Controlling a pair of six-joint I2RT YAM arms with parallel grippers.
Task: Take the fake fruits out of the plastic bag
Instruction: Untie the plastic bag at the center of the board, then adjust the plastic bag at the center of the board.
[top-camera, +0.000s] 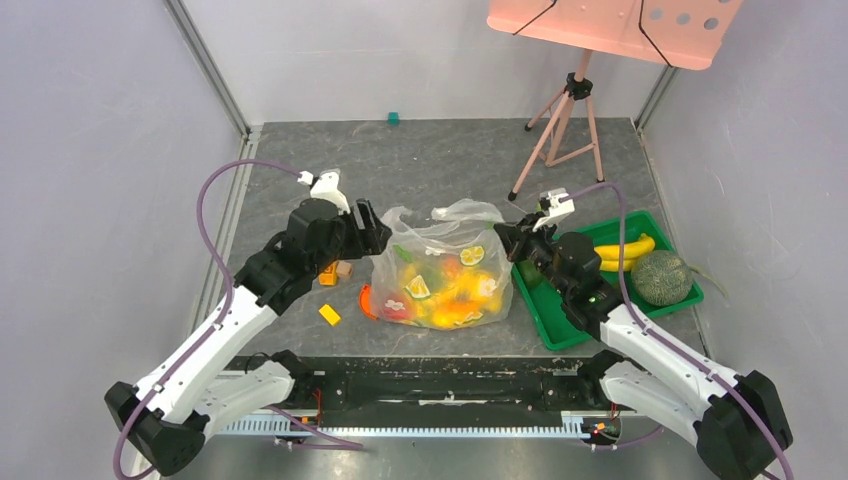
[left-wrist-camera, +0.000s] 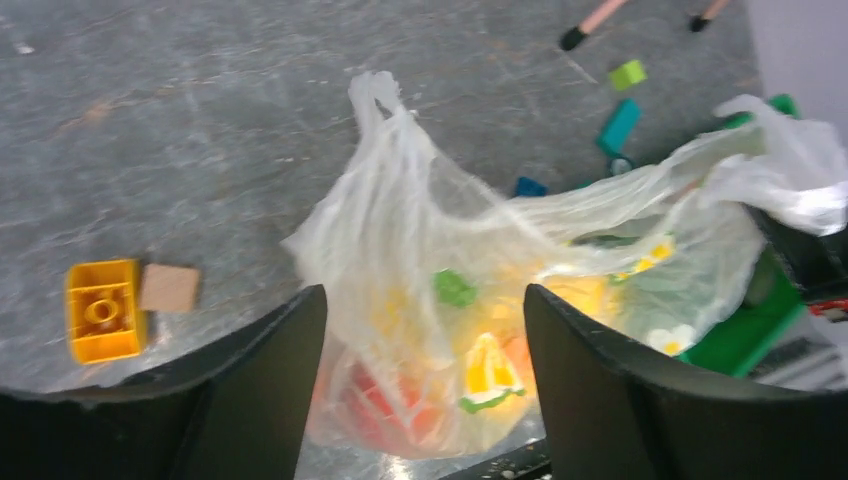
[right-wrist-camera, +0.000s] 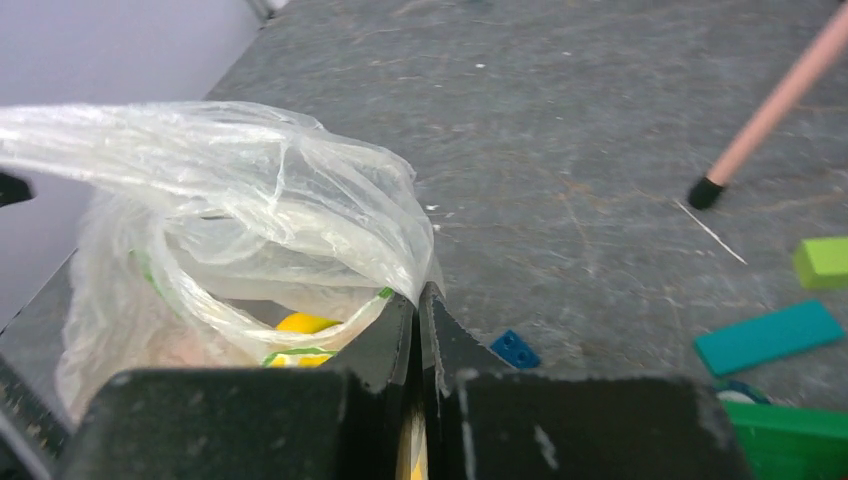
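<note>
Left wrist: white flower prints dot the plastic bag.

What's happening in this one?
The right pincer is shut on the edge of the bag. The left pincer stands open at the bag's other side, gripping nothing. Fruits fill the bag; a banana lies in the tray.

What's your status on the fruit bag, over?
Left gripper open, facing the plastic bag. Right gripper shut on its rim. Many fake fruits inside the bag. Yellow block beside it, not in the way.
</note>
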